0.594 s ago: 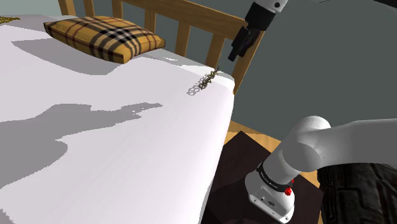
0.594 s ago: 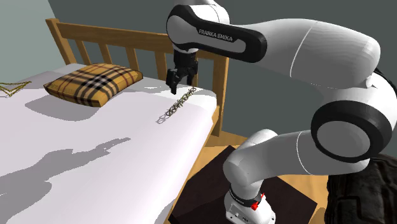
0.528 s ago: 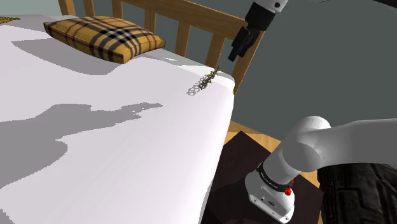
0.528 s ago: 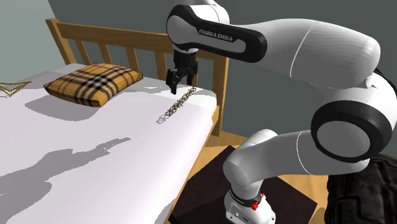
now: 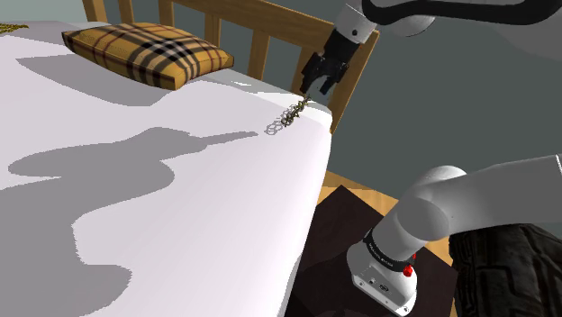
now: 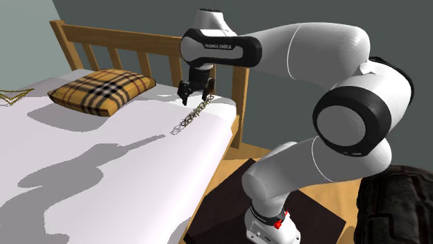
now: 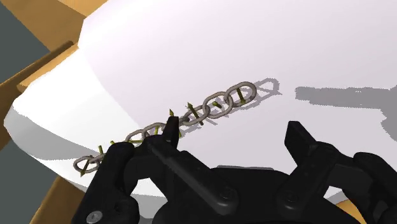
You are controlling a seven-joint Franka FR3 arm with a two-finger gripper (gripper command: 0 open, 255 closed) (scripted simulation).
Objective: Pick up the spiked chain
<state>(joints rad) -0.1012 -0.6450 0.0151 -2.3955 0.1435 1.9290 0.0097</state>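
Note:
The spiked chain (image 5: 290,116) is a short run of grey links with small yellowish spikes. It lies straight on the white bed (image 5: 180,216), close to the corner by the headboard. My black gripper (image 5: 315,87) hangs just above the chain's headboard end, open. Seen from the second exterior view, the gripper (image 6: 187,95) is a little above the chain (image 6: 191,115). In the wrist view the chain (image 7: 213,107) runs across in front of the gripper (image 7: 232,137). One fingertip (image 7: 167,135) overlaps its middle links, and the other is over bare sheet. Nothing is held.
A plaid tan pillow (image 5: 149,52) lies further along the wooden slatted headboard (image 5: 261,20). The bed's edge drops off just right of the chain. My dark stand (image 5: 338,239) is on the wooden floor below, with a black lumpy object (image 5: 509,270) at the lower right.
The gripper has come down and to the shoulder view's left, close over the chain's headboard end. The arm's links have swung, and its shadow on the sheet has shifted. The chain has not moved.

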